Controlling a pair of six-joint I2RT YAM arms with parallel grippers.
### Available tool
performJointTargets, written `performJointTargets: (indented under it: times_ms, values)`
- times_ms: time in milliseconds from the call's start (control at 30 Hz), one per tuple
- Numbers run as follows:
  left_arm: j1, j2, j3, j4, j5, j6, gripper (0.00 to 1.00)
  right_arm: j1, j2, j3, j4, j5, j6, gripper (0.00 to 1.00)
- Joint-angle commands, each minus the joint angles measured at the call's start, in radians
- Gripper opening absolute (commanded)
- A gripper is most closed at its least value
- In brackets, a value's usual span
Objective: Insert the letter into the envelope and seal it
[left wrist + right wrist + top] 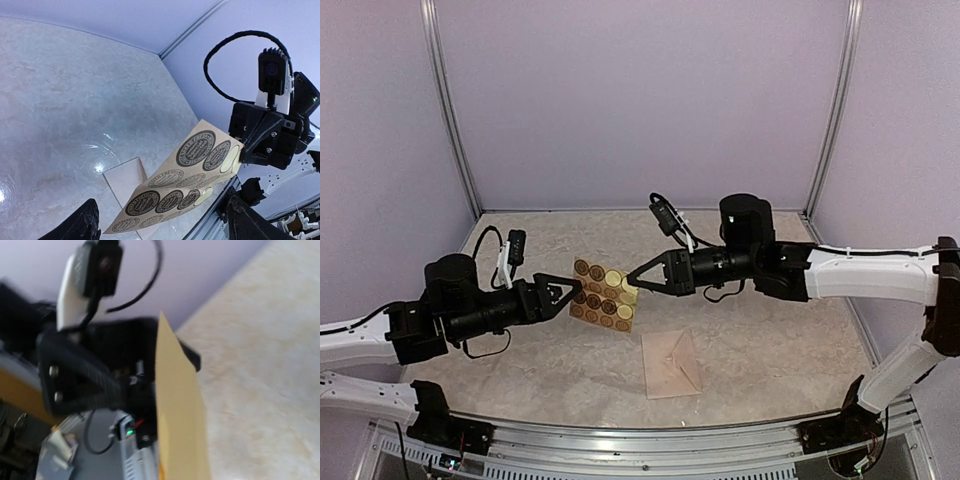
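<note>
While the right gripper (632,283) is pressed together on the right edge of the sticker sheet (603,296), we see the left gripper (570,297) spread wide at the sheet's opposite edge, with its fingers (89,222) on either side of the paper and not gripping it. So the sheet hangs in the air between the two arms, tilted, and is carried by that single pinch. Below it the envelope (672,365) lies flat on the table (770,340), toward the near edge and a little right of the middle, apart from both arms. Its flap looks folded down, though the top view is too coarse for us to be sure, and no letter shows anywhere. We judge the main risk to be the one-sided hold. A pull from the left jaws as they close could swing, buckle or drag the sheet out of the right pinch. A sticker peeled off badly could fold onto itself or cling to a finger. The envelope is loose, so pressing a seal onto it could also push it across the table.
</note>
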Motion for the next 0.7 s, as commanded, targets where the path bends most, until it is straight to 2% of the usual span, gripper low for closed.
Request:
performJointTargets:
  times_ms: [0,167,233,400,500,667]
  values:
    - [-0.020,-0.025,0.086,-0.056,0.167,0.122,0.84,-0.003,-0.101,-0.029,-0.086,-0.123,-0.080,0.00]
    - [-0.096,0.041,0.195,-0.081,0.201,0.198,0.85,-0.003,-0.181,-0.043,-0.138,-0.183,-0.095,0.00]
    - [-0.126,0.075,0.236,-0.072,0.222,0.227,0.82,-0.003,-0.204,-0.050,-0.148,-0.189,-0.095,0.00]
    - [-0.163,0.125,0.262,-0.032,0.255,0.252,0.54,-0.004,-0.238,-0.058,-0.162,-0.175,-0.093,0.00]
    - [-0.164,0.118,0.246,-0.007,0.261,0.246,0.41,-0.003,-0.247,-0.062,-0.164,-0.169,-0.087,0.00]
    - [-0.164,0.092,0.221,0.013,0.261,0.239,0.11,-0.003,-0.256,-0.064,-0.169,-0.163,-0.086,0.00]
